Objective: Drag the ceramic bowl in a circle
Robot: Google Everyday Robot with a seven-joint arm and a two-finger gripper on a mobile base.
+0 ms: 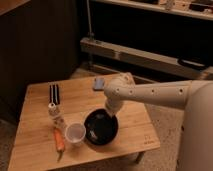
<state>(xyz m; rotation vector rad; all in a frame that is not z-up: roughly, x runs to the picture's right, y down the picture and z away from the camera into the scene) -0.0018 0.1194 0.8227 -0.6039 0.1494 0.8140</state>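
Table (134, 131): light wood, low, seen from above and in front.
Ceramic bowl (100, 130): glossy black, upright on the table's front half, a little right of the middle and near the front edge.
Claw (109, 115): down at the bowl's far right rim, at the end of the white arm (150, 92) that reaches in from the right and bends down. Whether it is open or closed, or has hold of the rim, I cannot tell.
White cup (75, 133): upright, just beside the bowl on its left. Touching or not, I cannot tell.
Carrot (59, 140): lying left of the cup, pointing toward the front edge.
Small pale bottle (53, 109): standing behind the carrot.
Black-and-white striped object (54, 93): flat, toward the back left.
Blue-grey object (99, 83): near the back edge, well apart from the bowl.
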